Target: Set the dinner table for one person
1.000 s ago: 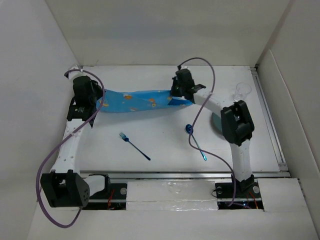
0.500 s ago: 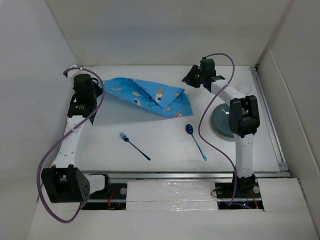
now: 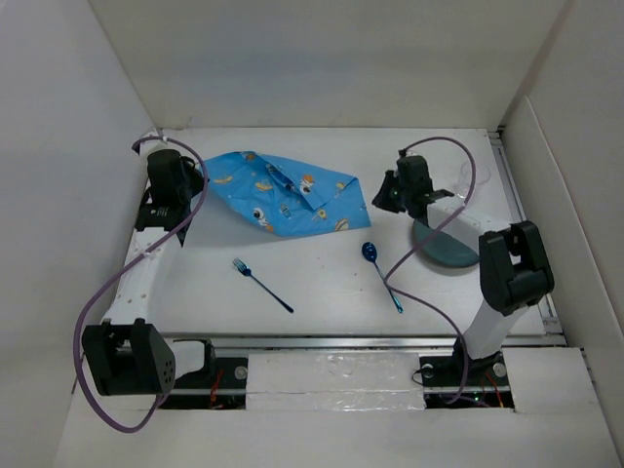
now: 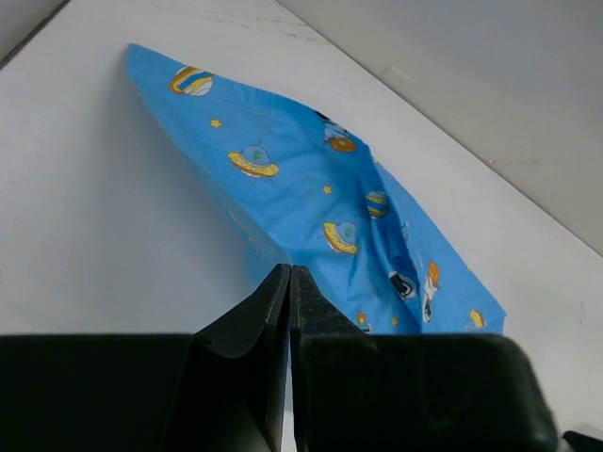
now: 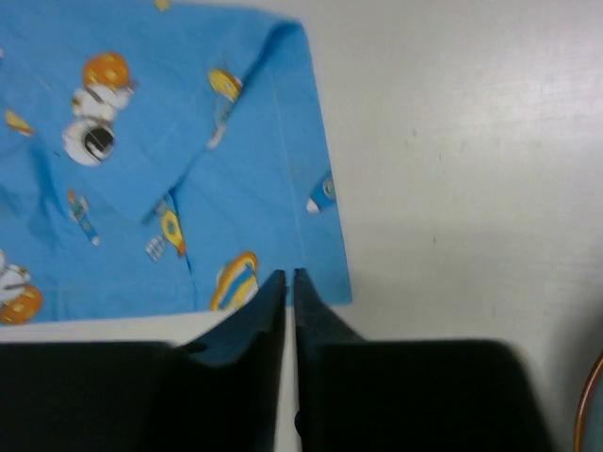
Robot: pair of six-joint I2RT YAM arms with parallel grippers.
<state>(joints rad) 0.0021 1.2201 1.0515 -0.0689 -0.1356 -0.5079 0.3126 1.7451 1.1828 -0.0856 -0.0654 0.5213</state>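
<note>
The blue cartoon-printed placemat (image 3: 283,195) lies rumpled on the far half of the dinner table (image 3: 322,302). My left gripper (image 3: 195,181) is shut on the placemat's left corner, and in the left wrist view the cloth (image 4: 311,188) rises to the closed tips (image 4: 289,270). My right gripper (image 3: 382,195) hovers just above the placemat's right corner (image 5: 283,141) with its jaws shut (image 5: 288,275) and nothing between them. A blue fork (image 3: 261,284) and a blue spoon (image 3: 382,276) lie nearer the front. A grey-blue plate (image 3: 444,244) sits under the right arm.
A clear glass (image 3: 475,175) stands at the far right near the table's edge. White walls close in the back and both sides. The arm bases and a rail run along the near edge (image 3: 341,346).
The right gripper let go of the placemat's right corner, swung away, shut again and came back beside that corner. The stretched cloth dropped and spread out. The left grip has not changed.
</note>
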